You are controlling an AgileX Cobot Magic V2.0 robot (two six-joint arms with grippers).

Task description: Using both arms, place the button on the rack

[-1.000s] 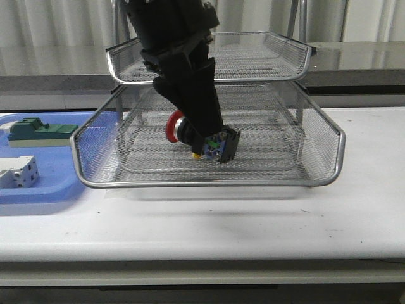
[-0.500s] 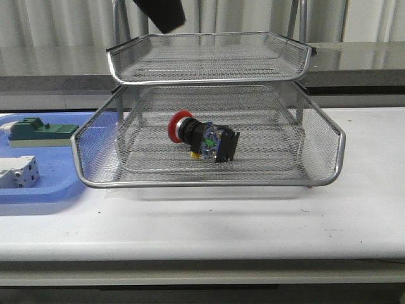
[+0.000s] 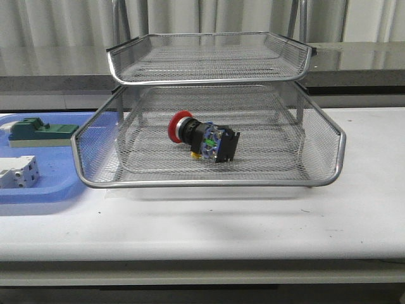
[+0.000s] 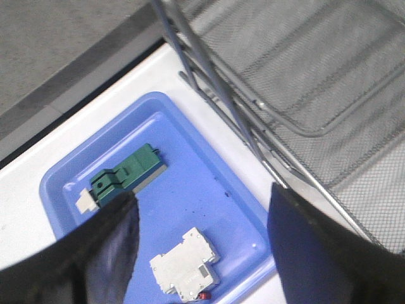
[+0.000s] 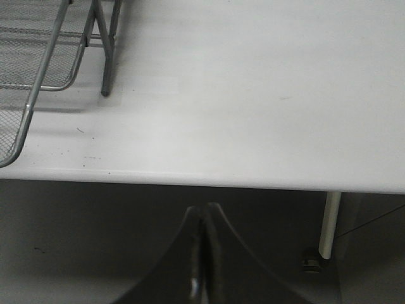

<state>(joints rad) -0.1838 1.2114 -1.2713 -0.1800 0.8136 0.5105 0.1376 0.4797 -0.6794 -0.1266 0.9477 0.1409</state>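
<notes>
The left jaws (image 4: 196, 253) are spread wide and hold nothing; they hang high over the blue tray (image 4: 209, 190), where a green block (image 4: 126, 174) and a white block (image 4: 185, 263) lie. The right jaws (image 5: 201, 253) are pressed together, empty, out past the table (image 5: 253, 95) edge.

The button (image 3: 202, 139) lies on its side in the lower tier of the rack (image 3: 209, 180), near the middle, red cap toward 10 o'clock. The placing looks done.

One risk: the button body is round, so a knock on the rack could roll it. The mesh walls should stop it.

The left arm has the rack rims close at 3 o'clock of the tray; going up is safest. The right jaws have open room, the rack leg well apart.
</notes>
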